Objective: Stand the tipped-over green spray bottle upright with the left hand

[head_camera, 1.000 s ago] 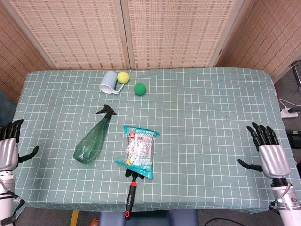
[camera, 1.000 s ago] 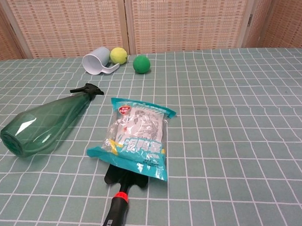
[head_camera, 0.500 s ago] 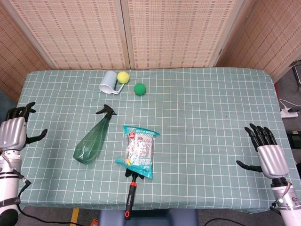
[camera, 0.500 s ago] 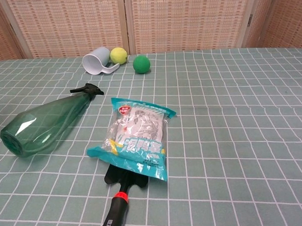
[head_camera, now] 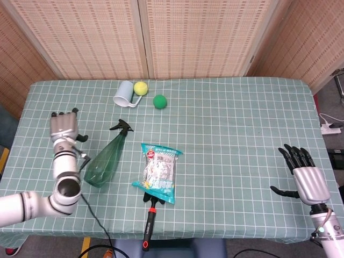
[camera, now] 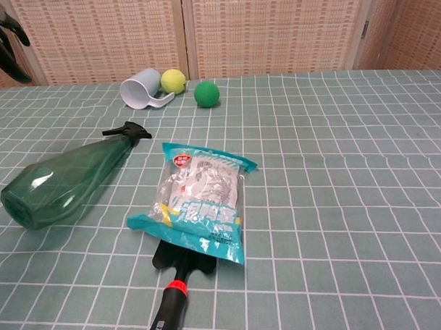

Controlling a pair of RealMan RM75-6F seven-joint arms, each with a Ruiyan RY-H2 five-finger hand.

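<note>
Table (head_camera: 242,161): covered by a green cloth with a white grid, it fills most of both views and carries everything below.
Left arm (head_camera: 32,205): it reaches in from the lower left of the head view, forearm rising toward the hand above the cloth.
Green spray bottle (head_camera: 105,158): it lies tipped over on its side on the left half of the table, its wide base toward the near left and its black nozzle pointing toward the far side; nothing holds it. In the chest view the bottle (camera: 65,181) lies just left of the snack bag.
Snack bag (head_camera: 158,172): it lies flat near the table's middle, just right of the bottle and apart from it, its near end resting over the blade of the trowel.
Left hand (head_camera: 64,128): it hangs over the table just left of the bottle's neck, not touching it and holding nothing; whether its fingers are spread or curled I cannot tell. The chest view shows only dark fingertips (camera: 13,31) at the top left corner.
Right hand (head_camera: 306,174): by the table's right edge, empty, fingers spread apart.
Trowel (head_camera: 149,220): black handle with a red band, running to the near edge.
White cup (head_camera: 123,94): on its side at the far left, mouth toward the near side.
Green ball (head_camera: 159,101): just right of the cup.
Yellow ball (head_camera: 140,87): beside the cup's handle.
</note>
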